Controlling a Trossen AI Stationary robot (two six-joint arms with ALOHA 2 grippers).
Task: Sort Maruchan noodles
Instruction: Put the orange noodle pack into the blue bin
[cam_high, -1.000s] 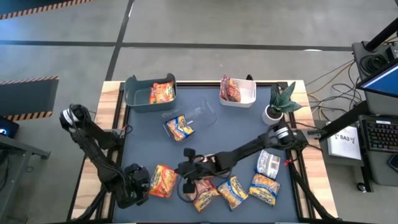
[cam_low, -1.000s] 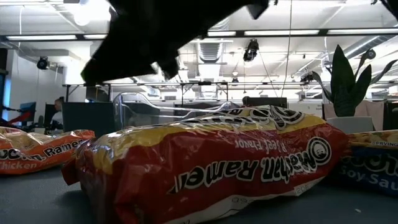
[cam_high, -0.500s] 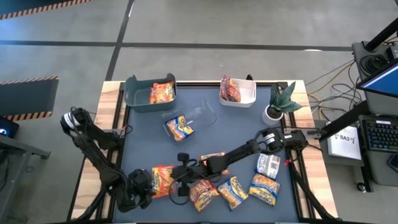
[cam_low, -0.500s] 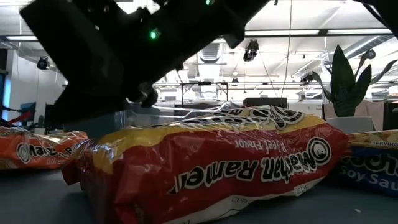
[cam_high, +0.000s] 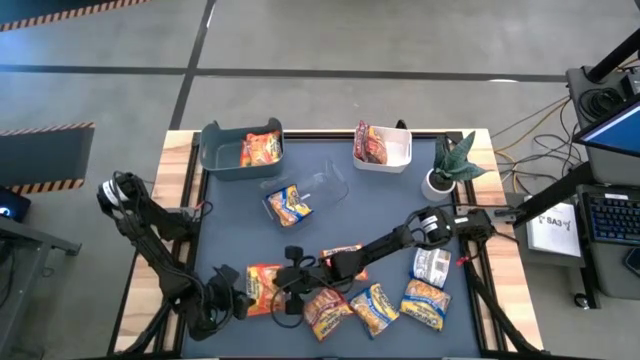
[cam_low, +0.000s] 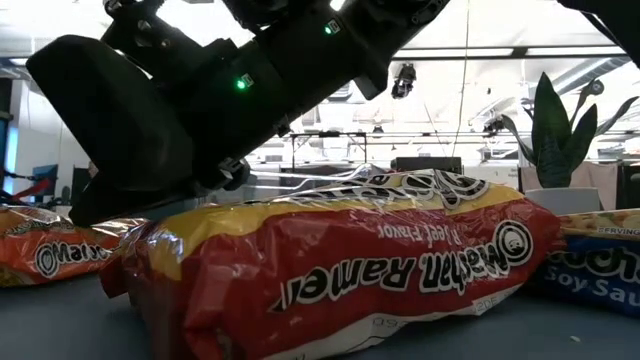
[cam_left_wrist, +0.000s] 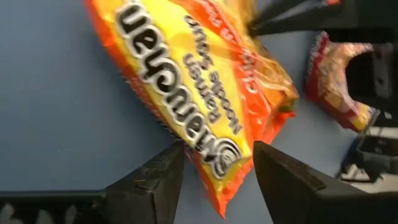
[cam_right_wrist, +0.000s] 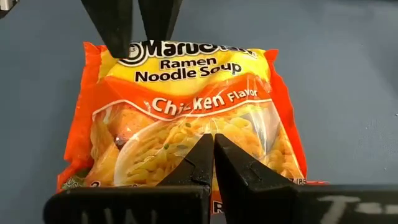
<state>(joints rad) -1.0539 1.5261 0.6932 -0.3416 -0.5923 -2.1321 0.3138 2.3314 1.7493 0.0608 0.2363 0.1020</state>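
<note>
An orange Maruchan chicken packet (cam_high: 262, 288) lies near the table's front left, between my two grippers. My left gripper (cam_left_wrist: 217, 180) comes from the left and is partly open at the packet's logo end. My right gripper (cam_right_wrist: 214, 152), fingers shut, reaches in from the right and hangs over the packet's other half (cam_right_wrist: 186, 134). In the low view the right gripper's dark body (cam_low: 150, 130) slants down toward the packet (cam_low: 45, 255). More noodle packets (cam_high: 375, 308) lie flat on the mat to the right. My left gripper has the packet's logo end (cam_left_wrist: 214, 158) between its two parted fingers, which slant down from the table's left and lie across that end. The packet lies flat, its printed face up. My right gripper's shut fingertips (cam_right_wrist: 208, 149) stand over the packet's printed bowl; whether they touch it I cannot tell.
At the back stand a teal bin (cam_high: 215, 150) holding orange packets and a white bin (cam_high: 395, 150) with a red one. A clear bin (cam_high: 320, 185) lies on its side with a blue-yellow packet. A potted plant (cam_high: 450, 165) is back right. A red packet (cam_low: 350, 270) lies close to the low camera.
My right gripper has come down and toward the table's left, over the orange packet, staying shut. My left gripper has rolled its wrist in place, and the packet still lies face up.
</note>
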